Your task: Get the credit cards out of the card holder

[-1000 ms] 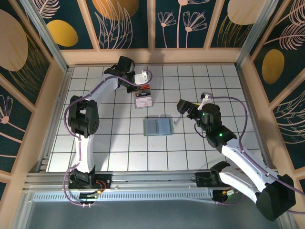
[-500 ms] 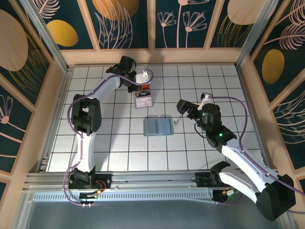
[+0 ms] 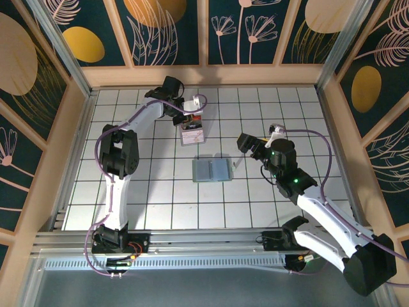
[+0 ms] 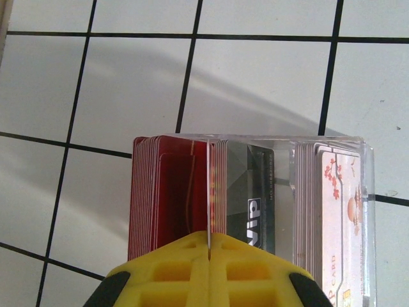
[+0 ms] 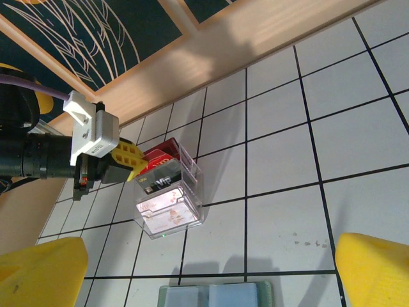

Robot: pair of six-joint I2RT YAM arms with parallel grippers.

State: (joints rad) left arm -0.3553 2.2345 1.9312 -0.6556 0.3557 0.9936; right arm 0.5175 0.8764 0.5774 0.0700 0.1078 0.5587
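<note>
Where floral walls [image 3: 166, 32] rise, white tiled table [image 3: 166, 192]

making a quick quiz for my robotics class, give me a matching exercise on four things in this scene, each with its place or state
Things:
1. clear tray with two pale blue compartments
2. clear plastic box of cards
3. left arm's yellow fingers
4. right arm's yellow fingers

Places or states:
A. spread wide apart
B. lying flat on the tiles, mid-table
C. pressed together
D. standing beyond the tray, toward the back wall

Pairs: 1-B, 2-D, 3-C, 4-A
</note>
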